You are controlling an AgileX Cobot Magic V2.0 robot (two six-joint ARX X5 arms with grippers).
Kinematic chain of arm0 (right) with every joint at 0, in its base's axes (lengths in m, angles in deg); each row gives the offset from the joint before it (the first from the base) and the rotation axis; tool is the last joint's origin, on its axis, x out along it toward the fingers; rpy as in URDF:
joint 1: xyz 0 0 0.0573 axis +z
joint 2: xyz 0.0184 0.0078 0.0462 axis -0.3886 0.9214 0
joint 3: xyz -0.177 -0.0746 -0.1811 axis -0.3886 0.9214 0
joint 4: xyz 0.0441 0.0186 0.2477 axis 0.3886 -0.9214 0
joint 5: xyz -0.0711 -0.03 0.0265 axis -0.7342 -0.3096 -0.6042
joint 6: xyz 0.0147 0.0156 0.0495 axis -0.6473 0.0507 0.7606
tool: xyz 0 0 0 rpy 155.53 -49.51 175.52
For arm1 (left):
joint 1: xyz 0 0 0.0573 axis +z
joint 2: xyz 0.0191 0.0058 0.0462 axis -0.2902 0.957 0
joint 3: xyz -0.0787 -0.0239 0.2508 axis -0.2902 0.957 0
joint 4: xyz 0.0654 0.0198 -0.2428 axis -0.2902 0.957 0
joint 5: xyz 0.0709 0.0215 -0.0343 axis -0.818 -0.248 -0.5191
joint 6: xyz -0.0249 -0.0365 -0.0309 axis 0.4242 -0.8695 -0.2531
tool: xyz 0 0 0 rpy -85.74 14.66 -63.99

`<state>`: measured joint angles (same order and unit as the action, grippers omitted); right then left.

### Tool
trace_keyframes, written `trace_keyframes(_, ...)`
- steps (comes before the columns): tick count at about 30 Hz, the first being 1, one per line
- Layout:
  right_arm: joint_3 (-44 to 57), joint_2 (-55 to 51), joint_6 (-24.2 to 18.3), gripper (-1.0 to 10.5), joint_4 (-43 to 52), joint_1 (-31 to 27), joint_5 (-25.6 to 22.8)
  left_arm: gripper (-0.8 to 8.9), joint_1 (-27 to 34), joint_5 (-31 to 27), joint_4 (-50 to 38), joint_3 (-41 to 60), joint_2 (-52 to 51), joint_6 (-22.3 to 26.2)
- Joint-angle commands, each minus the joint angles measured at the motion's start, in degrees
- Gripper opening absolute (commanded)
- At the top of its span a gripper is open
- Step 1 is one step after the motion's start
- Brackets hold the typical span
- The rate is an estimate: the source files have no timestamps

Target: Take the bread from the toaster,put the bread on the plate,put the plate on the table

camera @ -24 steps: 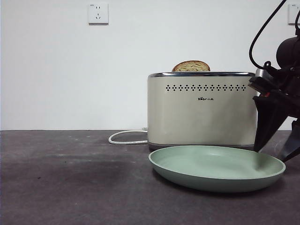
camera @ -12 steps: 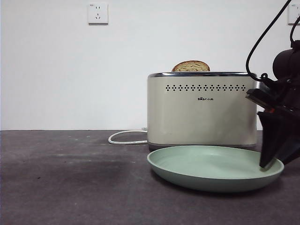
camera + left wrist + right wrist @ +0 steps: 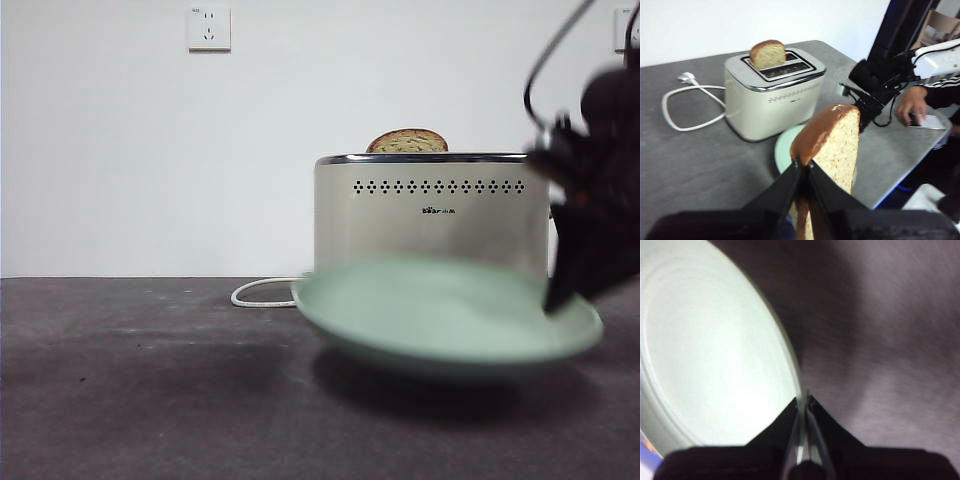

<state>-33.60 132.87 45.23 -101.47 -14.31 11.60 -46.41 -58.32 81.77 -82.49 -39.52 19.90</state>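
While our left gripper [image 3: 804, 167] pinches the bread [image 3: 832, 145] aloft, our right gripper [image 3: 805, 402], clamped on the plate [image 3: 440, 315] rim at three o'clock, has just lifted it off the table [image 3: 150, 380], ready to receive the slice.

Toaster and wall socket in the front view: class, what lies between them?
Nothing: only bare white wall separates the toaster from the wall socket. The white cord runs lower, along the table. The front view shows this.

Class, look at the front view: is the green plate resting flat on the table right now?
No, the plate hangs clear of the table, held at its rim by the right gripper, with a dark shadow beneath it.
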Motion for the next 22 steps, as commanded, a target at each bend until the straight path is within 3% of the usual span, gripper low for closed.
trace_keyframes(1,0.35,-5.49,1.92,-0.1,0.13,2.67,1.09,-0.06,0.00,2.95,-1.95,0.35,1.18,-2.54)
trace_keyframes(8,0.35,-16.26,7.61,-0.1,0.50,13.14,0.26,-0.06,0.00,7.87,-4.28,0.33,9.11,-2.99)
trace_keyframes(13,0.35,-18.82,10.58,-0.1,0.96,19.39,-2.73,-0.06,0.00,8.61,-6.75,0.33,15.65,-2.01)
trace_keyframes(16,0.35,-19.08,12.68,-0.1,2.14,23.78,-5.25,-0.06,0.00,12.20,-8.92,0.35,22.01,-1.99)
trace_keyframes(22,0.35,-19.08,14.86,-0.1,4.22,25.75,-5.49,-0.06,0.00,14.12,-8.94,0.33,32.15,-0.92)
